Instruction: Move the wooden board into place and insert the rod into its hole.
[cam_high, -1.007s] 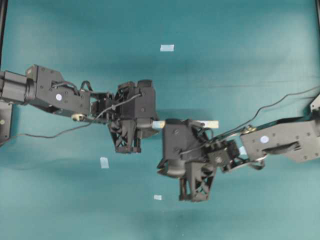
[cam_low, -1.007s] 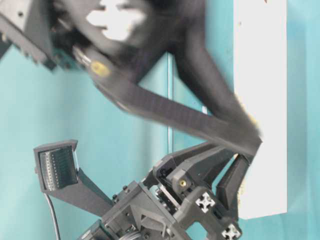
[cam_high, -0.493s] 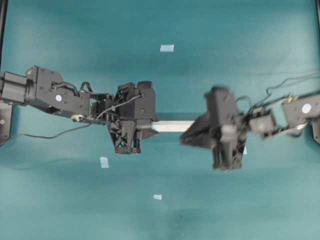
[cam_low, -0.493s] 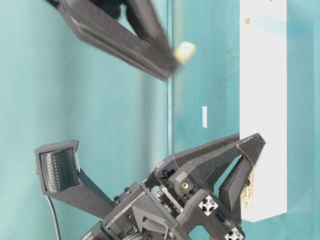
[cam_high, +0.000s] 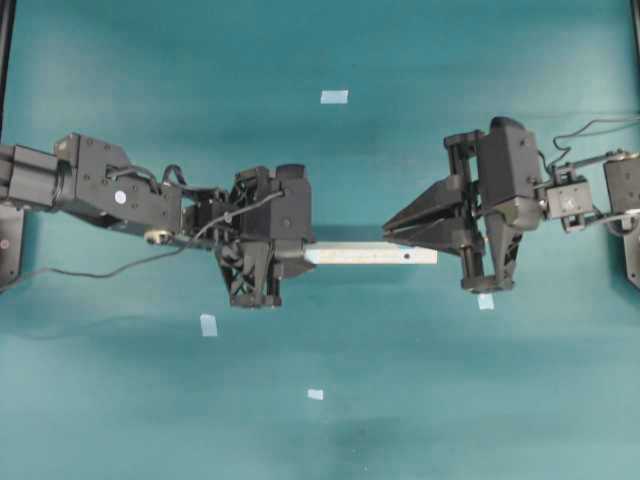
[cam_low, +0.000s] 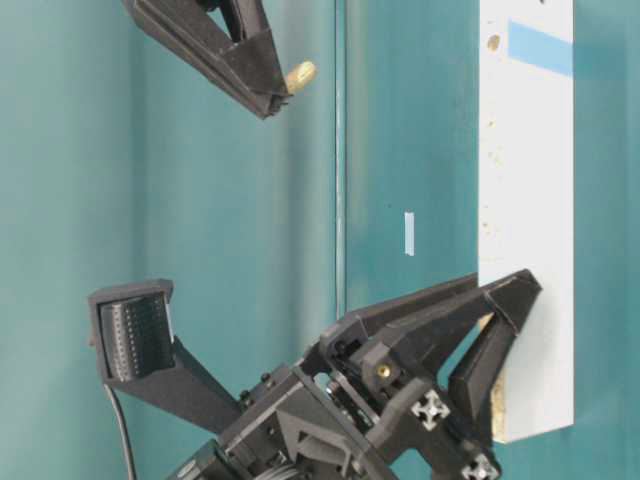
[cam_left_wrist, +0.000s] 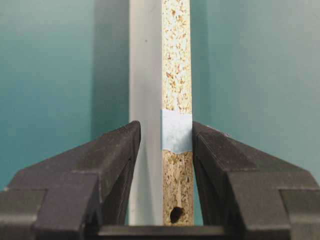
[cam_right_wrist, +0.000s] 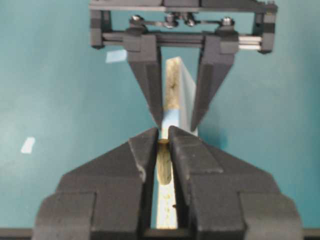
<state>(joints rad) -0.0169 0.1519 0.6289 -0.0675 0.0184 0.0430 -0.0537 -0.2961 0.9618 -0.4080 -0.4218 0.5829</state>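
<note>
The work surface is a plain teal mat (cam_high: 400, 400) carrying four small pale blue tape rectangles: one at the top centre (cam_high: 334, 97), one below the left arm (cam_high: 208, 325), one low in the middle (cam_high: 315, 394) and one beneath the right gripper (cam_high: 485, 301). None lies in the path between the two grippers.

The long narrow pale wooden board (cam_high: 370, 255), with a speckled beige particleboard face and smooth whitish-blue edges, stands on its long edge between the arms. A pale blue tape patch (cam_left_wrist: 176, 131) crosses its speckled face. The small dark round hole (cam_high: 407, 254) sits near the board's right end.

The left gripper (cam_left_wrist: 164, 145), of matte black plastic with wedge-shaped fingers, is clamped on the board's left end, one finger on each broad side.

The right gripper (cam_right_wrist: 163, 136) is pinched on the short cream-beige cylindrical wooden rod (cam_low: 300, 74), whose rounded tip projects beyond the fingertips. Rod and gripper hang above the board's right end, apart from it.
</note>
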